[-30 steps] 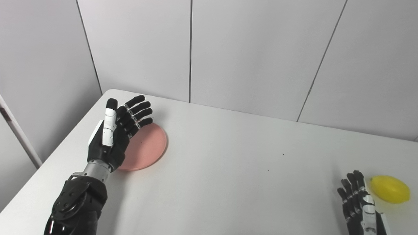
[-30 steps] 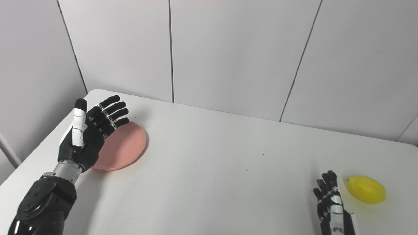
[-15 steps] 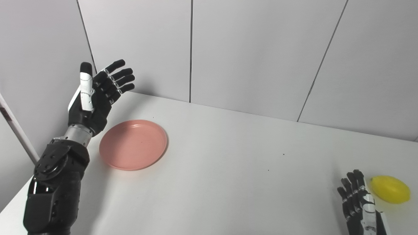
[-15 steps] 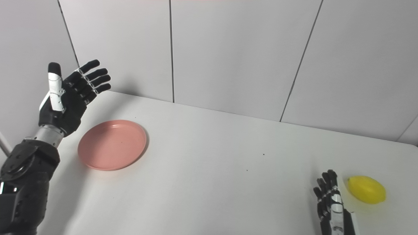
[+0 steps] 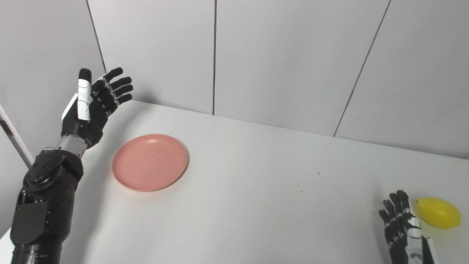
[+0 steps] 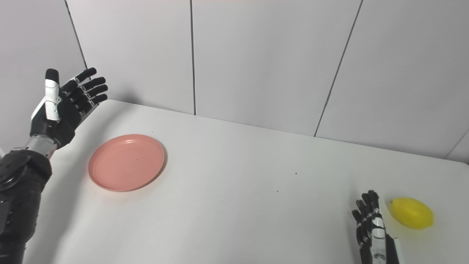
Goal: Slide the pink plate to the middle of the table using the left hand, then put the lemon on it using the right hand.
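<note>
The pink plate (image 5: 150, 162) lies flat on the left part of the white table (image 5: 256, 190). My left hand (image 5: 91, 106) is open and empty, raised high above the table's far left corner, up and to the left of the plate, palm facing right. The yellow lemon (image 5: 438, 212) lies near the table's right front. My right hand (image 5: 403, 229) is open and empty, low on the table just left of the lemon, not touching it. In the right eye view the plate (image 6: 126, 162), the lemon (image 6: 411, 213) and both hands (image 6: 66, 106) (image 6: 370, 229) show the same.
Grey wall panels (image 5: 285, 62) stand close behind the table's far edge. The table's left edge (image 5: 55, 176) runs near my left arm. A slanted pale bar (image 5: 14, 143) shows at the far left, beyond the table.
My left hand has lifted off the plate's left side and moved up and to the left, leaving the whole plate in view. The plate, lemon and right hand have stayed put.
</note>
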Robot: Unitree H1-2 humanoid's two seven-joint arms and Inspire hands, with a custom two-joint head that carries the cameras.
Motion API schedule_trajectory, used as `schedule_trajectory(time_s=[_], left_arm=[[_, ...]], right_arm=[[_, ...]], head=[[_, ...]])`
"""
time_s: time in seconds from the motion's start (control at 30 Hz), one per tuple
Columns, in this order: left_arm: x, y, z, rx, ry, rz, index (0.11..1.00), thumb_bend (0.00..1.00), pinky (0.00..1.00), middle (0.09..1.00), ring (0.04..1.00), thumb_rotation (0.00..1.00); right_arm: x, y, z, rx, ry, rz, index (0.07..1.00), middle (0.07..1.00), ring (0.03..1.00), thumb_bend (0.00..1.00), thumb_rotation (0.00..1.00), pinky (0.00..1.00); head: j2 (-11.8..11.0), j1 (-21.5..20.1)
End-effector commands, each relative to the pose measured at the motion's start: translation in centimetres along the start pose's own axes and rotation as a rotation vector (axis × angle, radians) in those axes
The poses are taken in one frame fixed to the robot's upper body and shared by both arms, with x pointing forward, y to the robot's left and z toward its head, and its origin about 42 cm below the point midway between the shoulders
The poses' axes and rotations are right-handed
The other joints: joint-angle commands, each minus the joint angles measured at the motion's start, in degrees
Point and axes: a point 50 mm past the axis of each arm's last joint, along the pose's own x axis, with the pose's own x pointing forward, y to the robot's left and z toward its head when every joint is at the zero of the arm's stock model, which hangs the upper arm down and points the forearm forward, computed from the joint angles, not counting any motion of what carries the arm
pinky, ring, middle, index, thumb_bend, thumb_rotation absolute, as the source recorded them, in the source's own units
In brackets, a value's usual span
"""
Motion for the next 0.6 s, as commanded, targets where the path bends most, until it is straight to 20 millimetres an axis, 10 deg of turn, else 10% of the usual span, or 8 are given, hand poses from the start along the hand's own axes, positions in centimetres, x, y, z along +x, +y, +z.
schedule_trajectory(time_s=[0.0,0.57], left_arm=[[1.6,0.7,2.6,0.034,-0.12,-0.017,0.825,0.93,0.83,0.797,0.825,0.91],[0.9,3.7,-6.1,-0.08,0.004,0.145,0.79,0.99,0.76,0.758,0.773,0.81]], right_arm=[[-0.9,0.0,-1.3,0.014,0.03,-0.004,1.0,0.998,1.0,0.62,0.99,1.0],[-1.0,-0.1,-0.9,0.014,0.037,0.003,1.0,0.997,1.0,0.64,0.99,1.0]], head=[[0.07,0.18],[0.75,0.42]])
